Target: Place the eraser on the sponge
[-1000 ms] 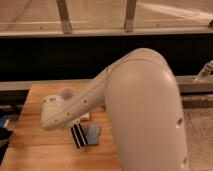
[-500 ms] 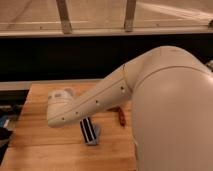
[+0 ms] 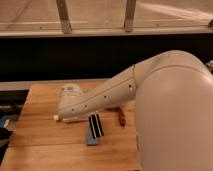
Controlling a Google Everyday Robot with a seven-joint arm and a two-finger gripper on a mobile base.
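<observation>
The claw [image 3: 95, 125] hangs well above the sponge [image 3: 90, 140] on the tabletop [image 3: 45, 145]; I cannot tell its grip. The eraser may be the reddish thing [image 3: 121, 116] beside the claw. Any off-centre release could roll it off the sponge.

one claw [image 3: 96, 131] above one sponge [image 3: 90, 139]; one table [image 3: 45, 145]; one reddish object [image 3: 121, 116]

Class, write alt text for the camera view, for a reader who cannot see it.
A white robot arm reaches across a wooden table, its gripper pointing down at a blue sponge. A small reddish-brown object lies nearby.
</observation>
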